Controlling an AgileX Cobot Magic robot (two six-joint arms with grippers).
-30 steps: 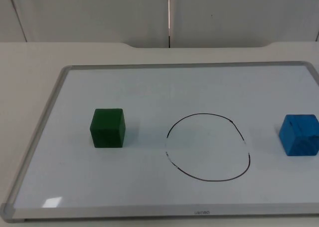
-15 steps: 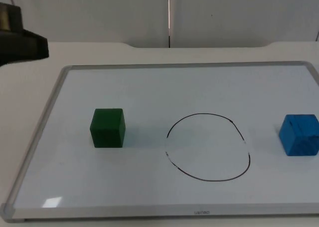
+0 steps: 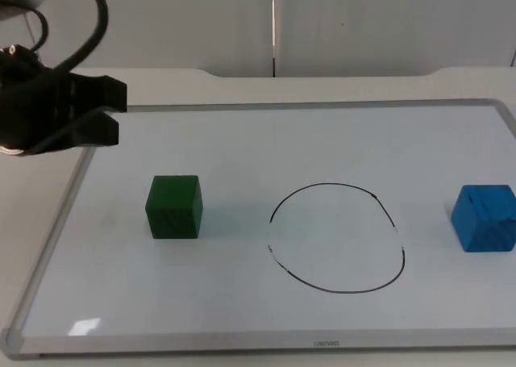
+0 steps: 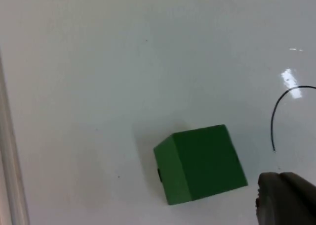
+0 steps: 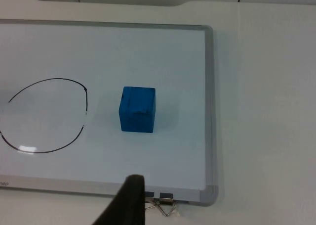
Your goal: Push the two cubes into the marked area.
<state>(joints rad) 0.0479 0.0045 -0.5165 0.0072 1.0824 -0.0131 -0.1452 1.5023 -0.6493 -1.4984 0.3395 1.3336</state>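
Fingers of the left gripper (image 3: 113,113) stand closed at upper left, above the green cube (image 3: 173,206); blue cube (image 3: 484,217) sits far right, both outside the drawn circle (image 3: 336,237).

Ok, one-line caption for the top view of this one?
Left tool over the whiteboard's far left corner; green cube and blue cube both outside the drawn circle.

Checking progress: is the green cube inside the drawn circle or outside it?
Outside. The green cube sits on bare whiteboard, apart from the black circle, which holds nothing.
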